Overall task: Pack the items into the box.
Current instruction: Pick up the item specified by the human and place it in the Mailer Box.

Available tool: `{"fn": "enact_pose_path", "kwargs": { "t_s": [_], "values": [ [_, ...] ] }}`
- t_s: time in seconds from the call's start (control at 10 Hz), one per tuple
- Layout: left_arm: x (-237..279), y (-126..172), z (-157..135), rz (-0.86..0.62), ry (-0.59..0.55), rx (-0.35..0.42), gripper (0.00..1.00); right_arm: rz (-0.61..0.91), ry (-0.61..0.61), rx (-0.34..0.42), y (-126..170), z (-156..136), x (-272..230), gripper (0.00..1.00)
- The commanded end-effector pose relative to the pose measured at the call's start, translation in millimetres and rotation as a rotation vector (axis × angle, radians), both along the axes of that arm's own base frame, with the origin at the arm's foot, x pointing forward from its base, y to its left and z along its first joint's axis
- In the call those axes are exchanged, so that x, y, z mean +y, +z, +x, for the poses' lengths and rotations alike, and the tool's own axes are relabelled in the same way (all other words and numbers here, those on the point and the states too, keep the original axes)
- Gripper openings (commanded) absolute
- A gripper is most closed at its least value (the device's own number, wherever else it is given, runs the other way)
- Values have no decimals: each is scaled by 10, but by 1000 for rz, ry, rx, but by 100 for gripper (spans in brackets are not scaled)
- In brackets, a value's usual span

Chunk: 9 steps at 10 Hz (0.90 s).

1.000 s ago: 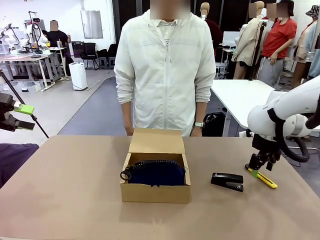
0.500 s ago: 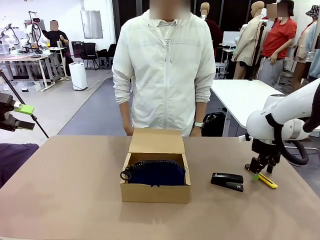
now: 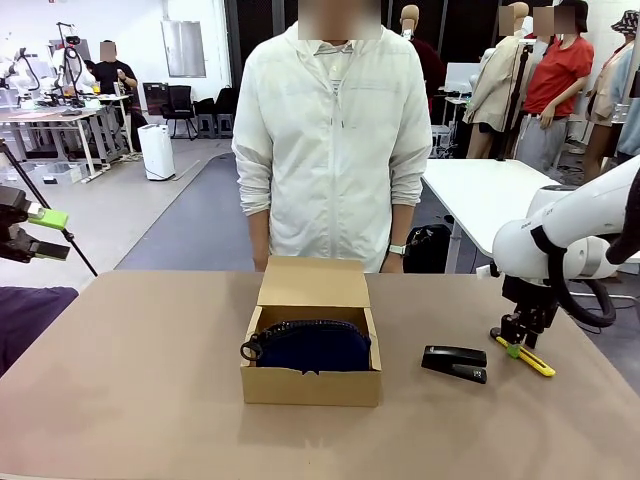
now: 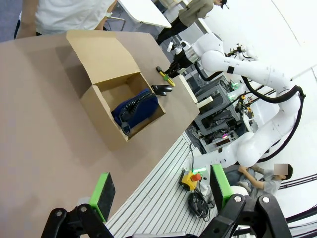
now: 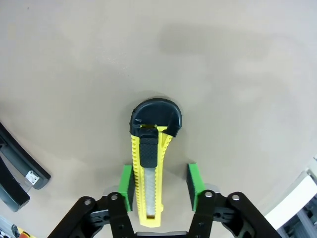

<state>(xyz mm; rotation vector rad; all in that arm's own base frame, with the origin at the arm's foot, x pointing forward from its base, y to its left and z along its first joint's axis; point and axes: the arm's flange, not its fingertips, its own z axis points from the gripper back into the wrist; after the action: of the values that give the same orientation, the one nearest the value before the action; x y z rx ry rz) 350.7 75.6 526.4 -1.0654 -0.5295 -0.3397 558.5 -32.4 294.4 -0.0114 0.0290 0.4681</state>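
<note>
The brown cardboard box (image 3: 310, 385) sits mid-table with its flap lid standing up at the back. The navy zip pouch (image 3: 315, 345) lies inside it, ring pull at the left. The yellow-and-black utility knife (image 3: 533, 363) lies flat on the table at the right. My right gripper (image 3: 512, 345) is down over it. In the right wrist view the knife (image 5: 148, 163) lies between the green pads (image 5: 193, 181); one pad is close against it and a gap remains at the other, so the right gripper (image 5: 158, 186) is still closing. My left gripper (image 4: 161, 191) hangs open and empty off the table's left side.
A black stapler (image 3: 455, 362) lies between the box and the knife, close to my right gripper. A person in a white jacket (image 3: 330, 140) stands at the far edge behind the box. Bare tabletop (image 3: 130, 380) stretches left of the box.
My right gripper's jaws have narrowed around the knife, and the arm has shifted only slightly. The left arm, box and pouch have not moved.
</note>
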Motion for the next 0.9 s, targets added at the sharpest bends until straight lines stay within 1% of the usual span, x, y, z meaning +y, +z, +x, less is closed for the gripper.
{"fn": "enact_pose_path", "kwargs": {
  "t_s": [0.0,0.4,0.6,0.7,0.8],
  "values": [
    [20,17,-17,-1,-7,9,100,-18,-1,4,-95,-23,34,0],
    [20,17,-17,-1,-7,9,100,-36,-1,2,-83,-45,26,0],
    [20,17,-17,-1,-7,9,100,-29,-2,-12,-12,-94,39,0],
    [20,17,-17,-1,-7,9,100,-29,0,-23,75,-171,70,0],
    [20,17,-17,-1,-7,9,100,-33,31,-43,260,-318,136,0]
  ]
}}
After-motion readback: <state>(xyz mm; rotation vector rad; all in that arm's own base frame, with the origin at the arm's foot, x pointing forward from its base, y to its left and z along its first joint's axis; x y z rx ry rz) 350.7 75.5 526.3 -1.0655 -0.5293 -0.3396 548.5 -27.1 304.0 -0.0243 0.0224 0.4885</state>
